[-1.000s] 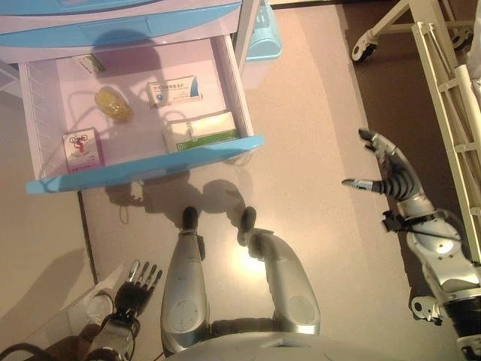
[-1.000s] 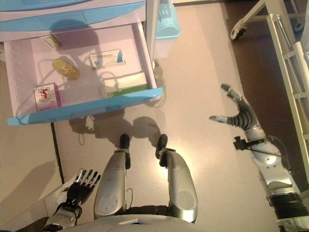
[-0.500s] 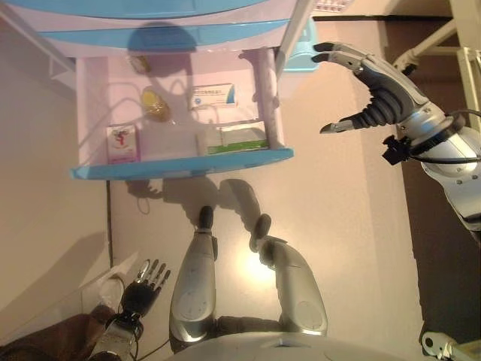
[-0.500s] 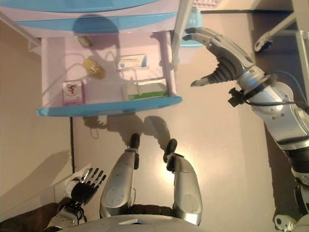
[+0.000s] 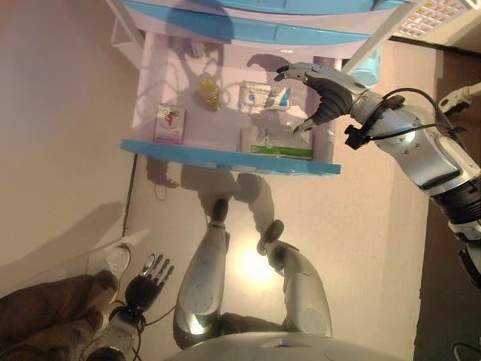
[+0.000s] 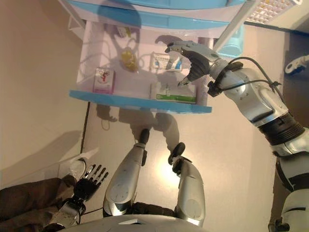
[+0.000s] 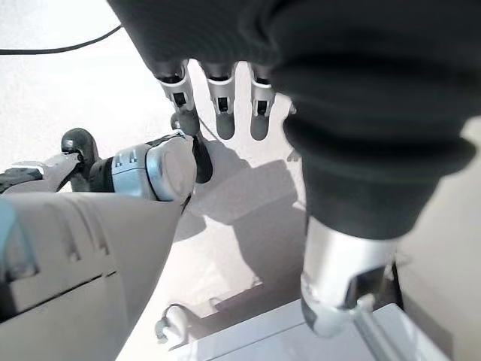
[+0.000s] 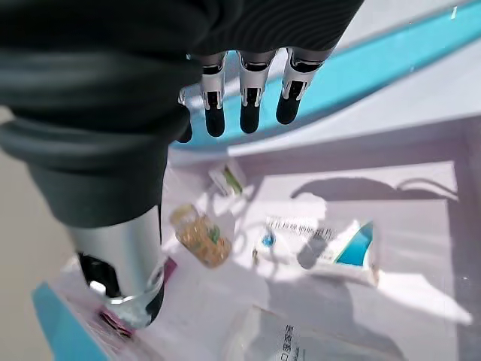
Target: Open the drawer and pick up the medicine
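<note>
The drawer (image 5: 188, 154) stands pulled out, white inside with a blue front. In it lie a pink box (image 5: 168, 124), a yellow bottle (image 5: 210, 91), a white and blue box (image 5: 263, 96), a white and green box (image 5: 275, 141) and a small packet (image 5: 197, 50) at the back. My right hand (image 5: 319, 94) is open and empty, hovering over the drawer's right side above the two white boxes. Its wrist view shows the bottle (image 8: 199, 235) and the white and blue box (image 8: 319, 241) below its fingers (image 8: 248, 98). My left hand (image 5: 146, 274) hangs open and empty at the lower left.
The cabinet's closed blue drawers (image 5: 285, 30) are above the open one. A light blue bin (image 5: 368, 71) stands by the cabinet's right side. A person's legs in brown trousers (image 5: 45, 308) and a clear plastic item (image 5: 113, 259) are near my left hand.
The camera has shifted. My right hand has moved from beside the cabinet to over the open drawer's right side. The left hand stays low and open.
</note>
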Motion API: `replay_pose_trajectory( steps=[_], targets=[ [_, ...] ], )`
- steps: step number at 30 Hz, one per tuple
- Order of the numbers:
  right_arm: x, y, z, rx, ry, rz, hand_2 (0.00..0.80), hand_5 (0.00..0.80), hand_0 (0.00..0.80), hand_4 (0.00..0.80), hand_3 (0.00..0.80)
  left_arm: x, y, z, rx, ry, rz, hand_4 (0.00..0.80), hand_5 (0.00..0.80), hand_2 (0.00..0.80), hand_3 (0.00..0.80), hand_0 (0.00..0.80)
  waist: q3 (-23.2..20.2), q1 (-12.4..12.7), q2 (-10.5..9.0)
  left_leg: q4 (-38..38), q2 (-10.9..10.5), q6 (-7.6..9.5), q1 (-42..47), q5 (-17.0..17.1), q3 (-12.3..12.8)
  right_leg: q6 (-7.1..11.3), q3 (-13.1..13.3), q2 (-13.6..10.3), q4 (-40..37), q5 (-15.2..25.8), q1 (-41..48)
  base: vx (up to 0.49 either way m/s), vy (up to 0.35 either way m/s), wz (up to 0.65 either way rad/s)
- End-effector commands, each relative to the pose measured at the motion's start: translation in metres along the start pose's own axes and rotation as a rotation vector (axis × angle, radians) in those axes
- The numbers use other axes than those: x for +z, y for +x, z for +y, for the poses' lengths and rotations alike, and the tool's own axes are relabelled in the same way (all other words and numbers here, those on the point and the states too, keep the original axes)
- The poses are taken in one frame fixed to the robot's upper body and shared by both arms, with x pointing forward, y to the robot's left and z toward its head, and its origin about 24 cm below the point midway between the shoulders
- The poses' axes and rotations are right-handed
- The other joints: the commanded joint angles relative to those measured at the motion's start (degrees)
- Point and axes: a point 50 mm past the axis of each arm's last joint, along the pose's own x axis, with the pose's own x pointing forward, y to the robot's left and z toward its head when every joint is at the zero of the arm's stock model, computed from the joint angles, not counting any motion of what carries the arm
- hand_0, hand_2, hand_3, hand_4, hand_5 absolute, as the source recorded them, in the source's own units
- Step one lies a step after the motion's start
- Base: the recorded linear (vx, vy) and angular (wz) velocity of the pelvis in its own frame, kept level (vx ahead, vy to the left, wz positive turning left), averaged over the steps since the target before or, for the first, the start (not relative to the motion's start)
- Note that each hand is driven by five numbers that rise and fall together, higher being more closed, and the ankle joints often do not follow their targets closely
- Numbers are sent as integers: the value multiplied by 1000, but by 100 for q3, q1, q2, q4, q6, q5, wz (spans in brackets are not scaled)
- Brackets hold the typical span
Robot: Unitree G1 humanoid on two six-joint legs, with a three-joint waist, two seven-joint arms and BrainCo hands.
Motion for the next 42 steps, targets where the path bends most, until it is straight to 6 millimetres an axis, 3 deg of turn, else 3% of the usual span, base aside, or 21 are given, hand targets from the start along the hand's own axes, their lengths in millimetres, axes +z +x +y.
replay_pose_trajectory(
  steps=[1,2,10,20,28,36,42],
  targets=[
    [4,10,-17,-83,-106,-3,0,0,0,0,0,-12,-20,18,39,89,102,0,0,0,0,0,-284,68,342,-278,-205,271,82,-284,414,277,-108,-52,636,-333,53,85,35,24],
    [-1,13,-13,-91,-130,25,0,0,0,0,0,-14,-22,20,44,90,114,0,0,0,0,0,-284,99,354,-230,-234,246,143,-426,386,337,-49,-91,737,-469,84,87,31,30],
    [-21,26,-18,-206,-333,155,0,0,0,0,0,-23,-22,18,33,99,148,0,0,0,0,0,-284,282,544,-173,-278,278,-74,-402,329,365,-122,-191,873,-440,-154,31,30,10],
    [-48,27,-28,-313,-481,330,0,0,0,0,0,-34,-29,21,23,102,191,0,0,0,0,0,-284,465,745,28,-361,329,-391,-483,249,376,-181,-282,979,-437,-440,27,18,7],
    [-79,22,-16,-255,-384,514,0,0,0,0,0,-38,-28,18,-4,104,208,0,0,0,0,0,-284,565,867,126,-391,345,-531,-526,228,331,-225,-343,1032,-458,-563,16,1,4],
    [-116,4,9,-177,-242,722,0,0,0,0,0,-40,-29,19,1,102,216,0,0,0,0,0,-284,623,997,180,-399,365,-627,-545,211,288,-212,-383,1128,-451,-692,4,0,0],
    [-130,-7,23,-146,-155,805,0,0,0,0,0,-46,-31,22,5,102,233,0,0,0,0,0,-284,659,1092,220,-422,378,-701,-543,196,253,-222,-408,1182,-463,-787,0,0,0]
  ],
)
